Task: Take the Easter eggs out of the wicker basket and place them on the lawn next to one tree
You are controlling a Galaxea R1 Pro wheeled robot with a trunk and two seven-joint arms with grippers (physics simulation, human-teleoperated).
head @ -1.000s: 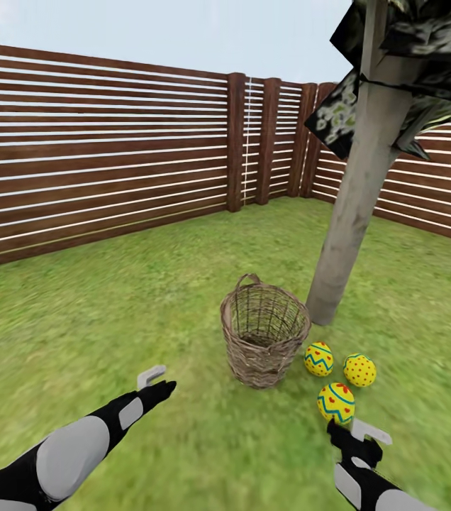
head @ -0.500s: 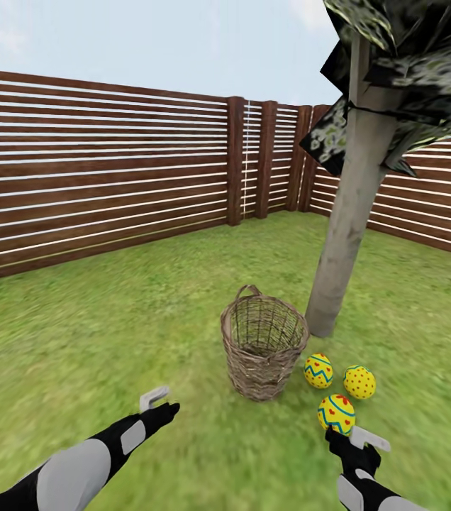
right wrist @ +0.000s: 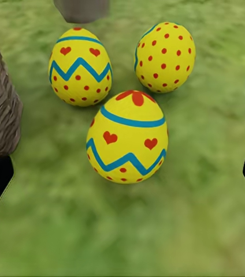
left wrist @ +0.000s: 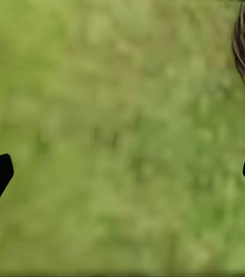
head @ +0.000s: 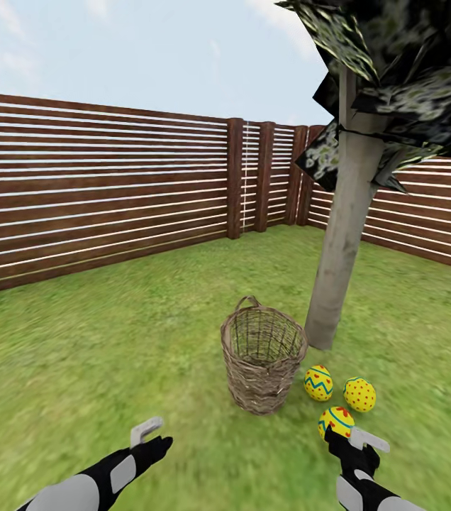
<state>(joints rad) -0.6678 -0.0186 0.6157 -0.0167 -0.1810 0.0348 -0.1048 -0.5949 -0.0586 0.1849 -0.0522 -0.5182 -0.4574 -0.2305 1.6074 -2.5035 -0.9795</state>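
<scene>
All three eggs (head: pixel 342 397) lie on lawn (head: pixel 112 355) beside tree (head: pixel 339 262); basket (head: pixel 262 355) looks empty. Both claws, left (head: pixel 147 436) and right (head: pixel 357 443), spread wide, holding nothing. Task appears incomplete.

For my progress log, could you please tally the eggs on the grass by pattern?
Blue zigzag eggs: 2, the nearer zigzag egg and the farther zigzag egg.
Red-dotted egg: 1.
Total: 3, all on the lawn.
</scene>
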